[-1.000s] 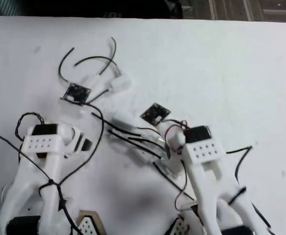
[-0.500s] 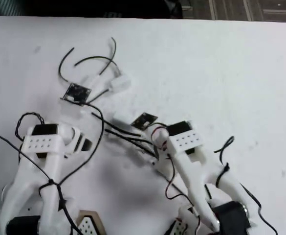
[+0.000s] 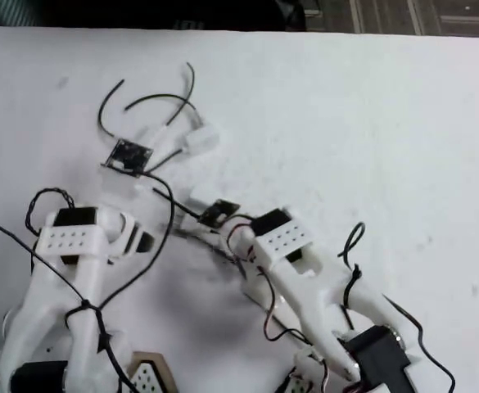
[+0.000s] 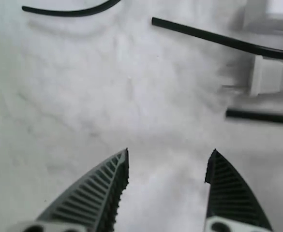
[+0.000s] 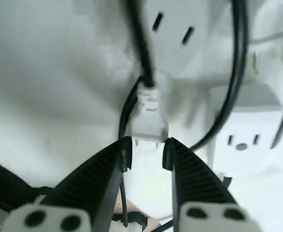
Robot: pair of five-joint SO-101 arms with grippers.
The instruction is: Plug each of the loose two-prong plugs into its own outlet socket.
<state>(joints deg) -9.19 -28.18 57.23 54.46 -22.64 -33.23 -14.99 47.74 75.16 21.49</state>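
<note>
Two grippers differ in their readiness. The right gripper (image 5: 147,144) stands narrowly open, its tips either side of a white plug's (image 5: 148,121) pronged end, probably lining up a grasp and not yet clamped. The left gripper (image 4: 169,154) hangs wide open and empty over bare desk (image 4: 83,96), with a second plug (image 4: 272,77) lying near. The near outlet (image 5: 247,125) and far outlet (image 5: 189,53) both show empty slots.

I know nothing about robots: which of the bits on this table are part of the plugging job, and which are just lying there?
Part of the job: white plug; another plug; outlet sockets; black cords.
Not part of the job: small black square pieces, the robot's own wrist camera boards; white table.
</note>
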